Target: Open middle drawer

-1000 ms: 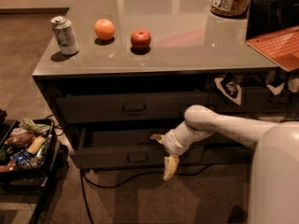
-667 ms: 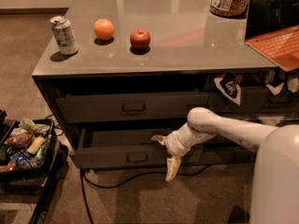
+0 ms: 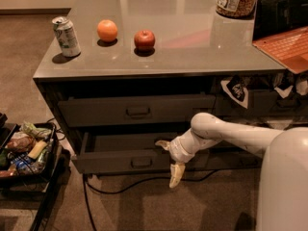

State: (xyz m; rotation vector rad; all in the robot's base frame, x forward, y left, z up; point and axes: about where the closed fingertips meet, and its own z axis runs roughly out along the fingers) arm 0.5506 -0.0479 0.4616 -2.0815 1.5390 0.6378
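Barely anything has shifted in the last second: the pincer (image 3: 166,163) sits only a touch lower, and the middle drawer (image 3: 106,161) is as far out as before, part open under the bench (image 3: 192,42). The pincer's fingers are spread wide, gripping nothing, one over the drawer's inside, the other hanging before its front, perhaps touching it. On the bench stand a can (image 3: 66,36), an orange (image 3: 107,30) and an apple (image 3: 144,39).

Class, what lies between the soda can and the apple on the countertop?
The orange lies between can and apple in the camera view. The gripper is at the middle drawer front.
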